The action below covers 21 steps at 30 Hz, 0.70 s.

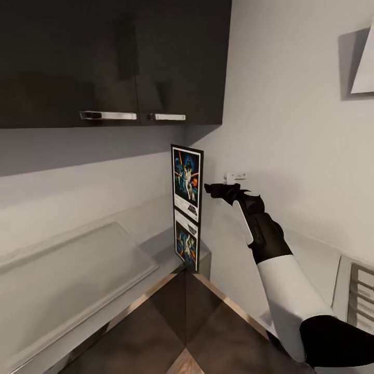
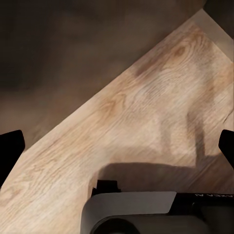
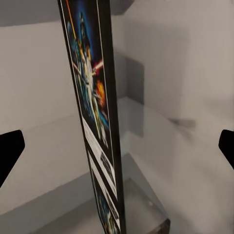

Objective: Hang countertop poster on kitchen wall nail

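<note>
Right gripper (image 1: 210,188) is held open, just right of the poster (image 1: 187,182), not touching it. The poster stands upright on the countertop (image 1: 156,246) in the far corner. Step judged: approach to grasp. Next, the jaws must close on the frame edge. Left gripper (image 2: 117,146), open, faces floor (image 2: 136,112).

poster (image 3: 95,112) top and bottom cropped
</note>
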Tool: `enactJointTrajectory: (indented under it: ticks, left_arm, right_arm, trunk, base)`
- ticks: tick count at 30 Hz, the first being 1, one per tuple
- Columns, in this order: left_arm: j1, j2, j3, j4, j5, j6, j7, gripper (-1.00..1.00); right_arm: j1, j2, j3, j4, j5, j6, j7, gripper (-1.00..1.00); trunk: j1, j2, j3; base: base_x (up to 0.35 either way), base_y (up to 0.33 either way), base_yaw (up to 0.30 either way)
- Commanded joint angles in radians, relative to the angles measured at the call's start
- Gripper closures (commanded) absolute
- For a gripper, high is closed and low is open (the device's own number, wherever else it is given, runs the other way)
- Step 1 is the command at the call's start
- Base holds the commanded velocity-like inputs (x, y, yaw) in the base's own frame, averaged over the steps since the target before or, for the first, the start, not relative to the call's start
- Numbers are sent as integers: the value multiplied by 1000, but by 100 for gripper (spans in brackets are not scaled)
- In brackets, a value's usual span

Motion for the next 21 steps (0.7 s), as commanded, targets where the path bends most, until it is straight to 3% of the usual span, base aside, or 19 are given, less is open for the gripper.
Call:
enactJointTrajectory:
  ticks: [1, 7, 21]
  left_arm:
    - [0, 0, 5, -1, 9, 1, -10, -100]
    - [0, 0, 5, -1, 10, 1, -10, -100]
    - [0, 0, 5, -3, 10, 1, -10, -100]
  right_arm:
    - [-1, 0, 0, -1, -7, 4, -1, -100]
    - [-1, 0, 0, -1, -7, 4, -1, -100]
    - [-1, 0, 2, 1, -7, 7, 0, -100]
  trunk:
    - [0, -1, -1]
    - [0, -1, -1]
    - [0, -1, -1]
  base:
    - [156, 0, 0]
    - [118, 0, 0]
    - [7, 0, 0]
